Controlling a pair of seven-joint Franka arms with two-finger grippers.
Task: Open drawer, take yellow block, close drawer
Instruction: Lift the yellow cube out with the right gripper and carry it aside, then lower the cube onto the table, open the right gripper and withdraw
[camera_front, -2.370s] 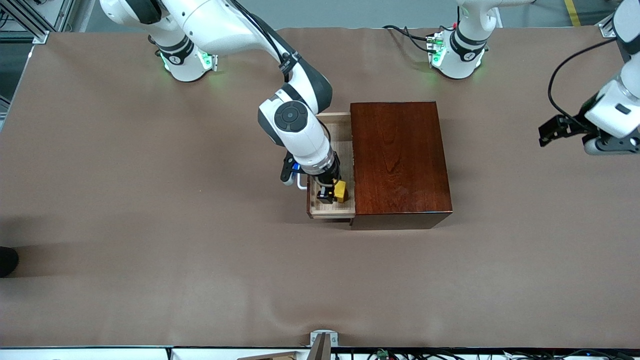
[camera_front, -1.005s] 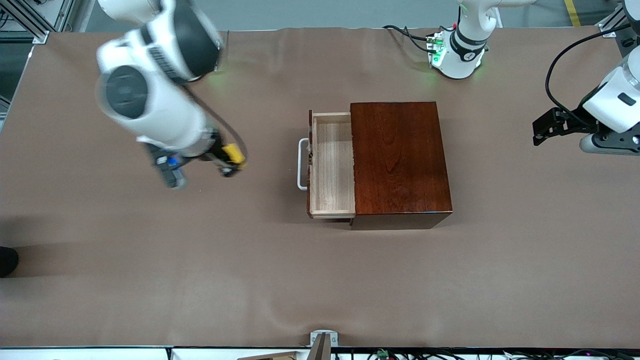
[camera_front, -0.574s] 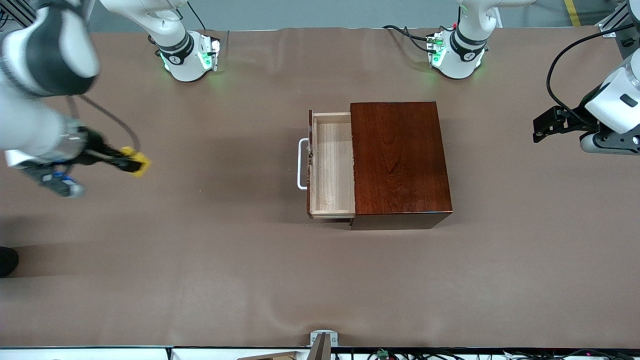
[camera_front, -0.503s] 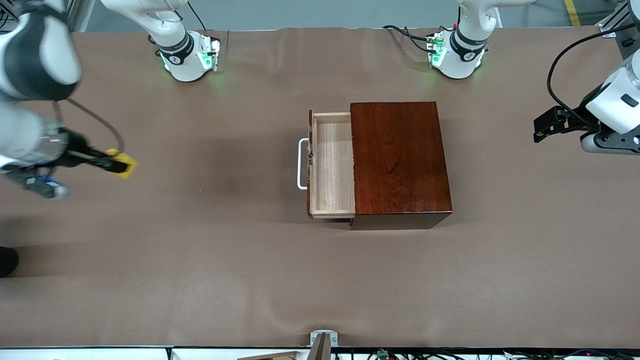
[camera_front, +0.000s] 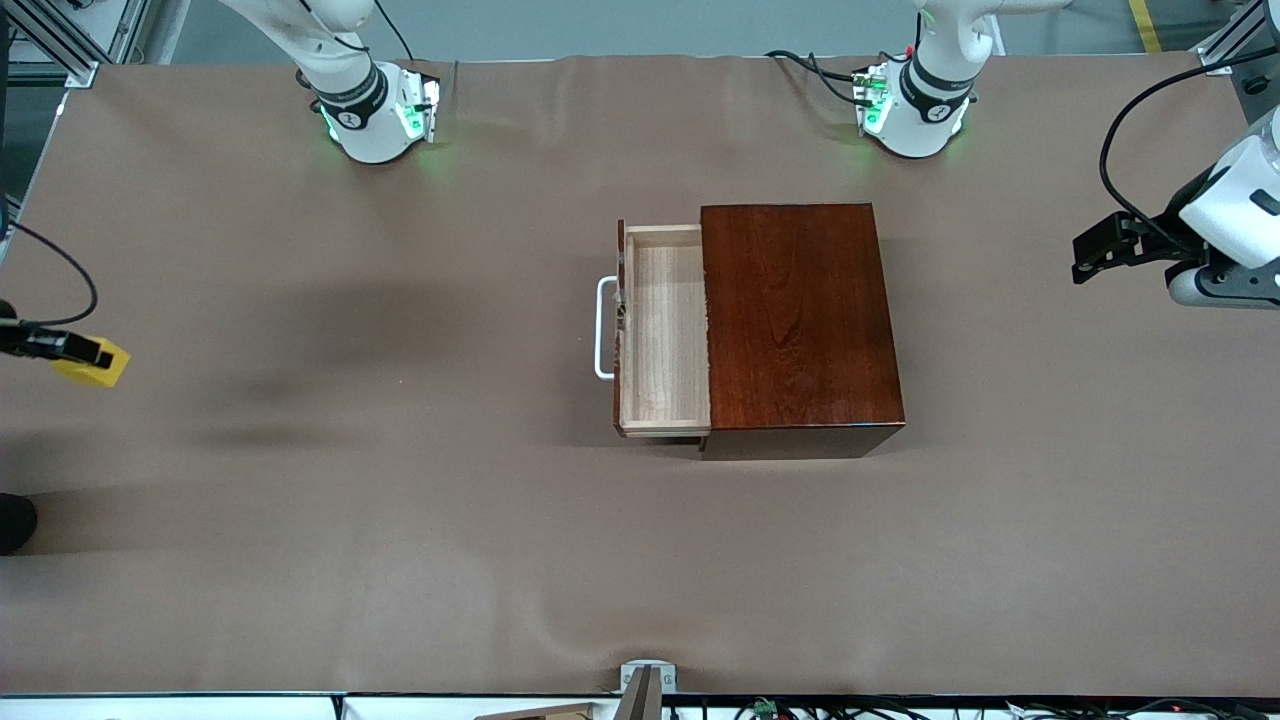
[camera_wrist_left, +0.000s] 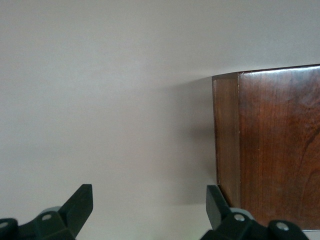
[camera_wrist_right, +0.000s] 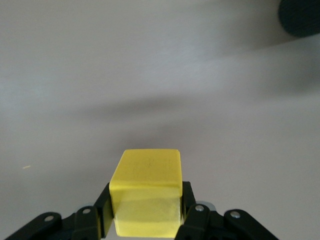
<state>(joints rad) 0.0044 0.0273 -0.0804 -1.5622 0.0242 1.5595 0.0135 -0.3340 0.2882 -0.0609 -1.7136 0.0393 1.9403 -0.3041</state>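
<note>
The right gripper, mostly cut off at the desk's edge by the right arm's end, pinches the yellow block above the desk. The drawer stands open. The left gripper waits, fingers spread, apparently beside the box.

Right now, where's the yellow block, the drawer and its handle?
yellow block (camera_wrist_right: 147, 192), right wrist view, its front face.
drawer (camera_front: 665, 340), front view, bare wooden floor.
handle (camera_front: 599, 330), front view, white bar's middle.
</note>
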